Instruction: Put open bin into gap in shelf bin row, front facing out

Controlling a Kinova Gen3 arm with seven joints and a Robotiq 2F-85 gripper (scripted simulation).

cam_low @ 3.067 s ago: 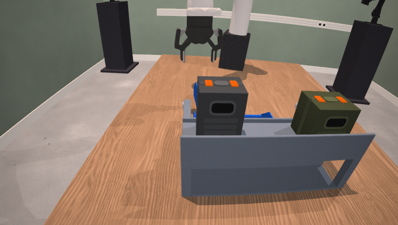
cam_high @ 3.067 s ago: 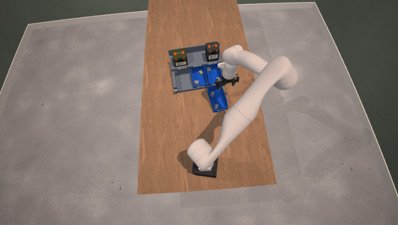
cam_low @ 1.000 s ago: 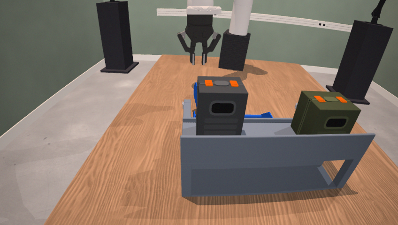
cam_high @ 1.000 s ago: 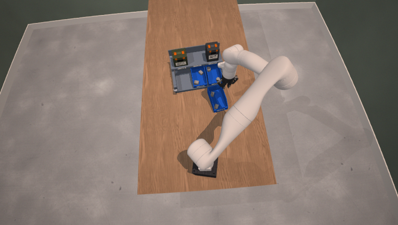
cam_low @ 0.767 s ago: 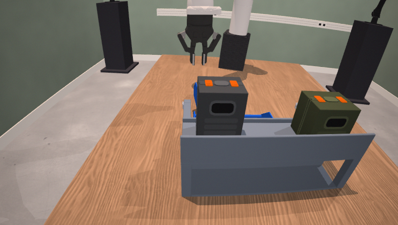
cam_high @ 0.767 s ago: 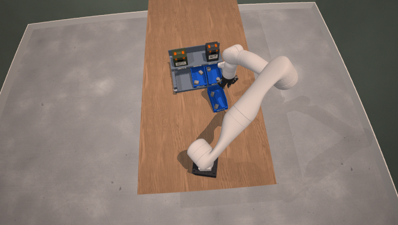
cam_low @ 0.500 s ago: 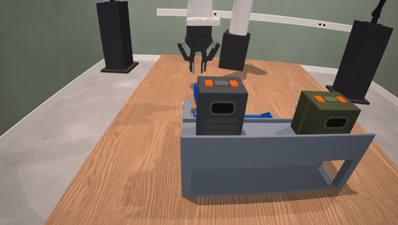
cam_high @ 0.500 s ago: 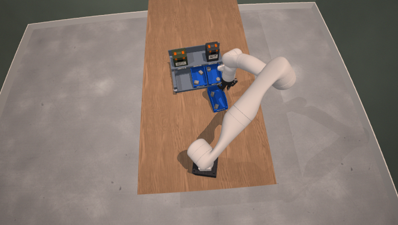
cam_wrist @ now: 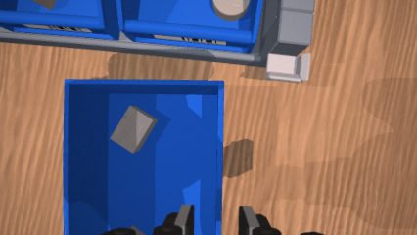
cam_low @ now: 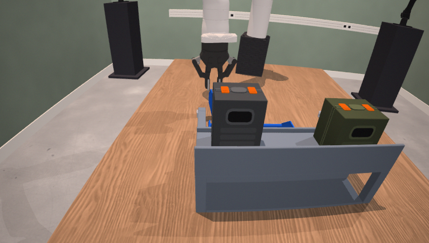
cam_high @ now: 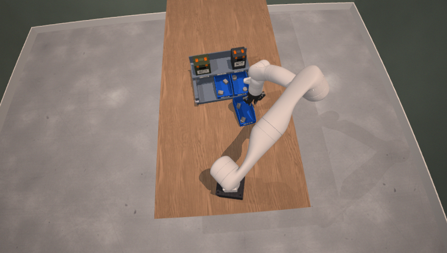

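Note:
The loose blue bin lies on the table just in front of the shelf's right end, and holds two grey parts. In the wrist view the bin shows a grey block. My gripper points down over the bin's right wall near its back corner. Its fingers are narrowed but apart, one on each side of that wall, with a gap to it. The gap is the leftmost slot of the grey shelf. Two blue bins fill the other slots.
A black box and a green box stand on the shelf's top board. The shelf's white right foot is close to the loose bin. Black pillars stand beside the table.

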